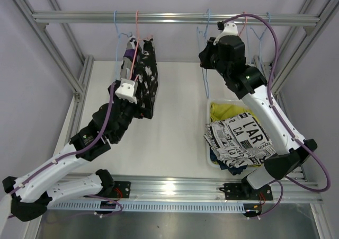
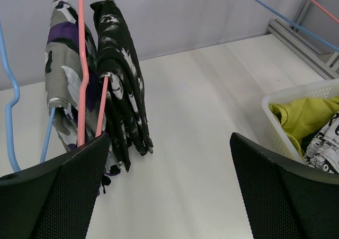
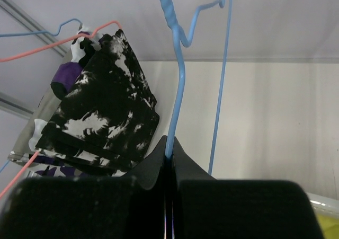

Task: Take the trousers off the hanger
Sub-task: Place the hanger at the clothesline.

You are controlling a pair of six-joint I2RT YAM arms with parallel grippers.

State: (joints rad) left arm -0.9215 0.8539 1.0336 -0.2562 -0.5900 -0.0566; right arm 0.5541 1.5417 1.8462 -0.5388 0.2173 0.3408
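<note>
Left gripper (image 2: 169,139) gaped wide, nothing in it, just beside the black-and-white trousers (image 2: 121,85) draped on a pink hanger (image 2: 100,112); grey-purple trousers (image 2: 61,64) hung next to them. Right gripper (image 3: 170,143) was clenched on a blue hanger (image 3: 179,85) wire. Printed trousers (image 1: 241,135) and yellow-green trousers (image 1: 225,112) lay in the white basket (image 1: 207,143).

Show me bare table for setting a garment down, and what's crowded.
Free: the white tabletop between the hanging trousers and the basket, running to the near rail. Crowded: the basket, heaped with clothes, and the left rear corner under the hangers.
</note>
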